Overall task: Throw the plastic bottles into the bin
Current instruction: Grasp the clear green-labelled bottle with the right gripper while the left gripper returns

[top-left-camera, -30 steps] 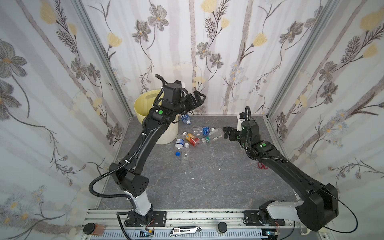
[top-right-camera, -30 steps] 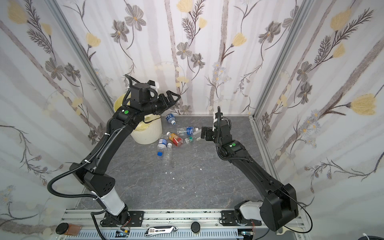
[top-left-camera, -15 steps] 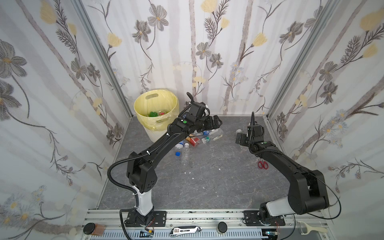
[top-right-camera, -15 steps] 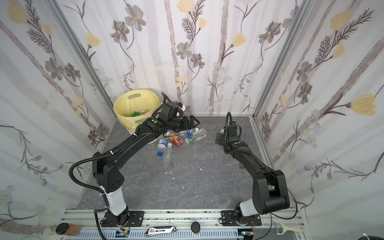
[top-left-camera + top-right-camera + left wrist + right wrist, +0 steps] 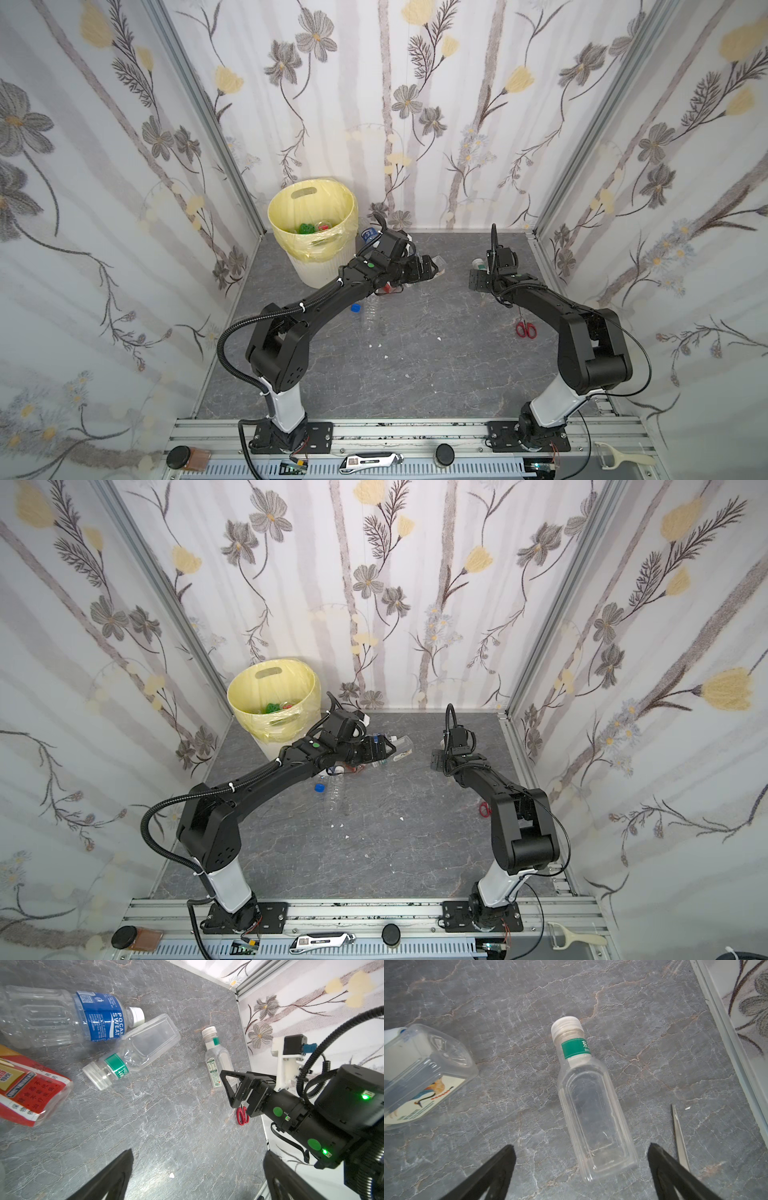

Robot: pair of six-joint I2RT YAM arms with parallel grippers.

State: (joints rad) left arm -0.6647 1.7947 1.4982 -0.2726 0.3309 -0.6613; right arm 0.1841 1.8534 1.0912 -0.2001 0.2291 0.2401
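The bin [image 5: 313, 224] stands at the back left with a yellow liner and green bottles inside. Plastic bottles lie on the grey floor in front of it. In the left wrist view I see a blue-labelled bottle [image 5: 62, 1016], a red-labelled one [image 5: 27, 1088] and a clear green-banded one [image 5: 135, 1049]. My left gripper [image 5: 428, 266] hovers open over this pile, holding nothing. My right gripper [image 5: 581, 1155] is open, its jaws either side of the base of a small clear green-banded bottle [image 5: 591, 1109] lying on the floor, not touching it.
Red-handled scissors [image 5: 525, 329] lie by the right wall, their blade [image 5: 680, 1136] close to my right jaw. A clear bottle [image 5: 372, 313] and a blue-capped one lie mid-floor. A square printed bottle [image 5: 423, 1076] lies beside the small one.
The left arm has swung from above the bin down and right over the bottle pile. The right arm has drawn back to the right and dropped lower. Both grippers stayed open.
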